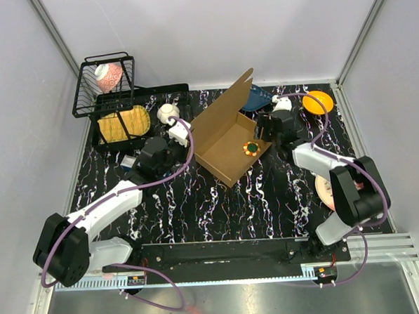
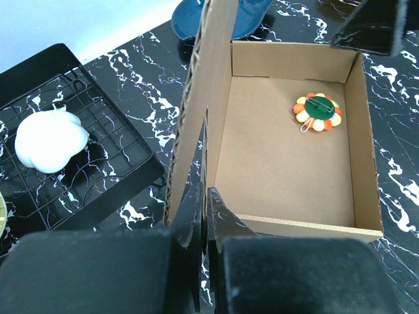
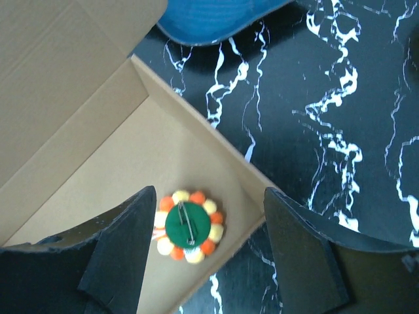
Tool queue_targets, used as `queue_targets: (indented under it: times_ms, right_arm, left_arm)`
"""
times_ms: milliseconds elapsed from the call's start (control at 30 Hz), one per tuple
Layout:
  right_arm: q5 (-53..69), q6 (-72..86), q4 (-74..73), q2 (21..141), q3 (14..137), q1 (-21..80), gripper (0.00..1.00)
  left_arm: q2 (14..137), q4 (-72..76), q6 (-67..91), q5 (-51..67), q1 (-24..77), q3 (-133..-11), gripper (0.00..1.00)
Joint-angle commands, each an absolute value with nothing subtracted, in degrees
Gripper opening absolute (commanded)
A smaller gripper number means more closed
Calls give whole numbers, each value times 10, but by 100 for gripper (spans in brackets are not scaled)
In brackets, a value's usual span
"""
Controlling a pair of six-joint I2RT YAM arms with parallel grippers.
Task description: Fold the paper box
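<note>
One big brown paper box [image 1: 223,143] sits open in the middle of the black table [image 1: 198,200], turned a bit like a diamond, with its tall lid flap [image 1: 229,100] standing up at the back. That flap is the biggest worry. It looks floppy, and if it gets pushed too fast it may bend in the wrong spot or come down crooked and miss the walls. The whole box looks light, so a hard push may slide it across the table and bump the blue thing [image 1: 257,98] just behind it. The left gripper [image 2: 204,196] has its fingers squeezed close at the left corner, where the side wall meets the flap, and it looks like it is pinching the cardboard. If it tugs too hard, the cardboard may crumple or tear. If it lets go, the box may spin. The right gripper [image 3: 208,191] hangs over the right corner of the box with its fingers spread wide and nothing in them. It is in the way of the lid, so the flap may hit it on the way down. Right under it lies a little flower pin [image 3: 190,226] on the box floor, close to the corner. The fingers may knock it, or the lid may shut it inside.
</note>
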State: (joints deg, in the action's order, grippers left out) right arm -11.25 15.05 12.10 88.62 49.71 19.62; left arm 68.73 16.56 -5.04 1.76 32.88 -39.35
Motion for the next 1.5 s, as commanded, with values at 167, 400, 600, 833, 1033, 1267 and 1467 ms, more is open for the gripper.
queue_targets:
  times_ms: [167, 400, 600, 833, 1033, 1267, 1467]
  right_arm:
    - [-130, 70, 163, 1026, 604, 189, 72]
    - [-119, 81, 124, 1057, 623, 189, 68]
    - [-93, 144, 84, 1029, 595, 190, 58]
    - [-71, 219, 99, 941, 469, 192, 49]
    - [-65, 270, 82, 861, 383, 221, 46]
    - [-91, 366, 57, 761, 298, 343, 46]
    - [-105, 412, 4, 680, 289, 378, 54]
  left_arm:
    - [683, 122, -60, 35, 324, -415, 0]
    - [683, 124, -48, 31, 311, -416, 0]
    - [692, 126, -26, 25, 298, -429, 0]
    - [702, 141, -10, -12, 291, -429, 0]
    - [722, 148, -4, -17, 284, -445, 0]
    - [749, 149, -18, -18, 273, -468, 0]
    - [760, 148, -45, -4, 258, -477, 0]
